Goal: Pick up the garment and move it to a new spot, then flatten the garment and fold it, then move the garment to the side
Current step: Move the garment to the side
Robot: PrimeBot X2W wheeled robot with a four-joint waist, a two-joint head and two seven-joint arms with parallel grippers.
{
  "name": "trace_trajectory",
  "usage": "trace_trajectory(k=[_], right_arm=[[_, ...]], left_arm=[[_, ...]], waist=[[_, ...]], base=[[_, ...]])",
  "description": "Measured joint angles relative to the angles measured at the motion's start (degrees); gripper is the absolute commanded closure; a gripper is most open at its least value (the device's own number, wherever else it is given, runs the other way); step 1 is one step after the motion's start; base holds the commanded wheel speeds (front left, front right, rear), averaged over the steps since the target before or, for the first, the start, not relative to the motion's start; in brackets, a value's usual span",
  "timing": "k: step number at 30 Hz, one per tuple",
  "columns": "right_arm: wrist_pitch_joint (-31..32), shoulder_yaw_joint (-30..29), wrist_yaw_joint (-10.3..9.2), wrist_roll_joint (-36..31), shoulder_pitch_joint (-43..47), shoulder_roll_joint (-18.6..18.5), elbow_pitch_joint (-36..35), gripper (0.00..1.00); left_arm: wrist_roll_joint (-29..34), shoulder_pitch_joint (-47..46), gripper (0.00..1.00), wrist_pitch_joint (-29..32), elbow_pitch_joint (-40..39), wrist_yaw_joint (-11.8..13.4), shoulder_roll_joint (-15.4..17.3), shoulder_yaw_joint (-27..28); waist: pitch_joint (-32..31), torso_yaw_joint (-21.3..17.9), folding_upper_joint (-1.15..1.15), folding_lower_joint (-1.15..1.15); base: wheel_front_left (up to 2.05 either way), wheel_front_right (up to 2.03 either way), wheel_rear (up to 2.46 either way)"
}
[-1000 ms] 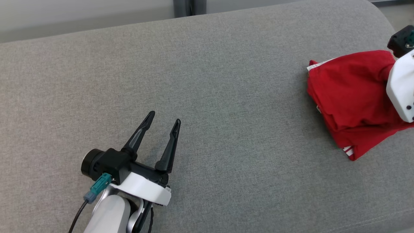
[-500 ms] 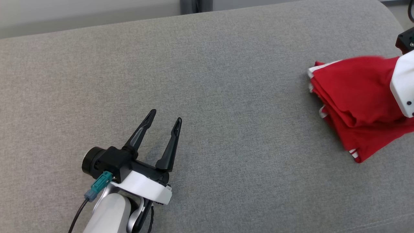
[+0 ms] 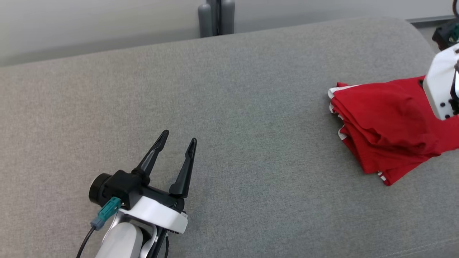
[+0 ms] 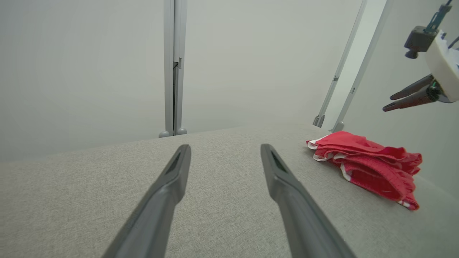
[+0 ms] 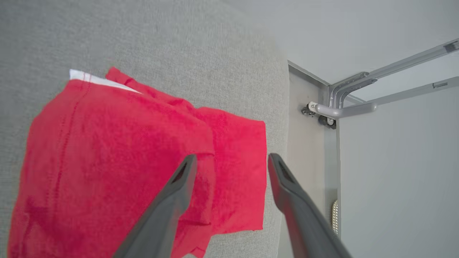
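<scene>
— So, where's your folded red garment with white trim (image 3: 383,125)?
— On the right end of the grey fabric cushion (image 3: 251,107). Its long axis slants from the cushion's back to its front, with the white hems facing mid-cushion.
— What's changed?
— A second ago your right gripper (image 5: 231,157) was bunching it up. Now the fingers are spread, clear above it. Your left gripper (image 3: 179,136) is spread and empty at the cushion's front-left.

So the garment (image 3: 383,125) lies way over on the right end of the cushion (image 3: 251,107). The left gripper (image 3: 178,136) hangs over the near left part, well apart from it. The right gripper (image 4: 389,103) is above the garment, not touching. A post (image 3: 215,18) stands behind the cushion's far edge.
</scene>
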Motion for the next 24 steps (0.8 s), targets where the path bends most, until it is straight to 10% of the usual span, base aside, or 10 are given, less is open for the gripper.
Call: trace_trajectory(k=[12,24], right_arm=[[-17.72,-10.76,0.00,1.72,3.66,-1.29,-11.11,0.00],[-38.06,-36.18,-0.01,-4.59,30.66,3.01,-22.95,0.00]], left_arm=[[-0.07,4.42,0.00,0.00,-2.46,0.97,0.18,6.14],[0.45,10.81,0.00,0.00,-8.06,3.48,1.97,14.45]], waist=[[-7.02,0.51,0.00,0.00],[-12.87,5.42,0.00,0.00]], base=[[0.00,0.00,0.00],[0.00,0.00,0.00]])
